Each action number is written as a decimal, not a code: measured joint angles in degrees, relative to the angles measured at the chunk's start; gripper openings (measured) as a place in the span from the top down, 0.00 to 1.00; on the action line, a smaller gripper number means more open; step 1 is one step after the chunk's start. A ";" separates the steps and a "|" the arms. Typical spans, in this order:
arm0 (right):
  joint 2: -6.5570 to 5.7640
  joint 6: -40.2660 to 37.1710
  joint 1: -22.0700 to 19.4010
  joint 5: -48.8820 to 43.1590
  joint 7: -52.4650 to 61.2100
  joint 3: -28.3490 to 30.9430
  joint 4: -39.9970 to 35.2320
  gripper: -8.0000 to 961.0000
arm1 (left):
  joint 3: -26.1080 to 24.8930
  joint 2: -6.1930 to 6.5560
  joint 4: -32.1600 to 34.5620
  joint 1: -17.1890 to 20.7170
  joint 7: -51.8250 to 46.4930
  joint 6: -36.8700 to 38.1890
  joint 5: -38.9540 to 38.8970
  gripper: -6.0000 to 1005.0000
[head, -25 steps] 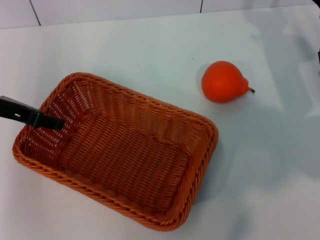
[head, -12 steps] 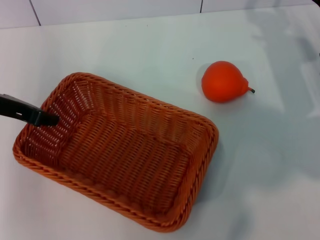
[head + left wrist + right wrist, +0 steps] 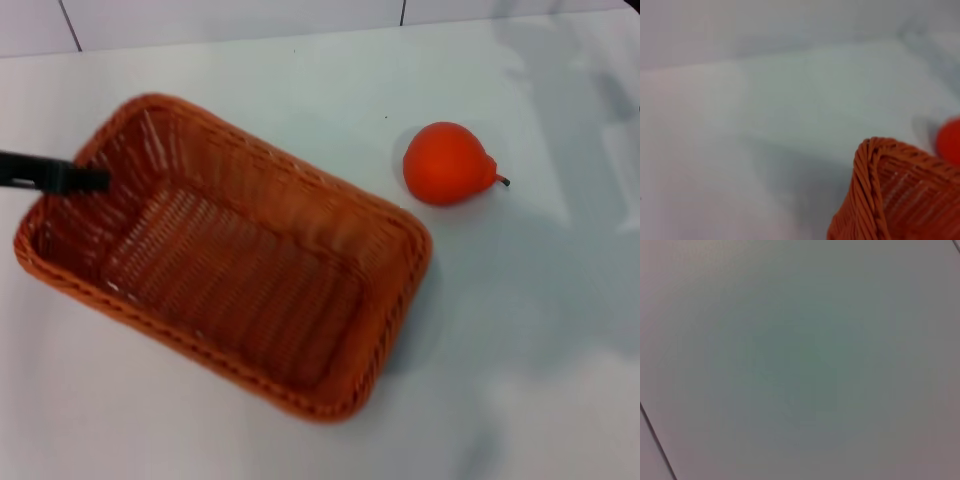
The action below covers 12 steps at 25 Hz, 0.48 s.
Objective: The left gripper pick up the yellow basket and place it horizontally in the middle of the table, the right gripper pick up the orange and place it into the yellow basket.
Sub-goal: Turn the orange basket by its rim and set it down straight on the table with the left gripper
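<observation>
On the left side of the table (image 3: 300,80), left gripper (image 3: 85,180) grips the yellow basket (image 3: 230,260) by its end wall, basket still diagonal, not centred. Orange (image 3: 448,163) untouched to its right. Right gripper out of view.

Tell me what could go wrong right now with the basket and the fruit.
The left gripper has only the yellow basket's short end wall, so the basket could slip free or swing. It is being lifted diagonally off the table, and its far corner could knock the orange and roll it away.
</observation>
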 joint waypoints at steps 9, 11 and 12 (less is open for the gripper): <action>-0.02 1.08 0.63 0.00 0.07 0.38 -0.24 0.20 | -12.01 -0.61 -1.70 1.78 -6.30 -6.01 -5.83 0.82; -0.02 1.49 0.80 0.00 0.03 0.40 -0.24 0.20 | -12.71 -0.60 -3.09 2.92 -6.80 -7.50 -8.15 0.81; -0.02 1.57 0.83 0.00 0.00 0.43 -0.27 0.20 | -12.77 -0.61 -3.80 3.52 -6.89 -8.18 -8.98 0.81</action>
